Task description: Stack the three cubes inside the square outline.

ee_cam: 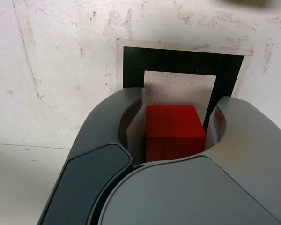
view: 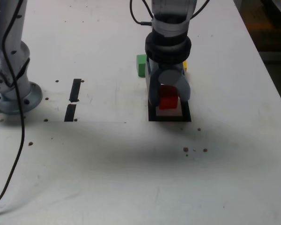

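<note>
The red cube [view: 168, 97] was inside the square outline [view: 152, 114] in both views, with white centre showing beside it; whether it rested on the tabletop [view: 103, 154] or hung just above could not be told. The main danger was a poor release: if the tool [ee_cam: 175, 129] opened unevenly or swung as it lifted, one finger could drag the cube askew or onto the black border, leaving a bad base for the stack. If the cube was in fact still above the surface, letting go early could make it drop and tip. The cube lay between the two fingertips, which were clenched on its opposite sides, so the tool was grasping it. Outward from there, the green cube [view: 141, 65] and the yellow cube [view: 185, 65] stood beyond the outline, partly hidden behind the arm [view: 168, 37], one on either side; a careless retreat might knock either.
</note>
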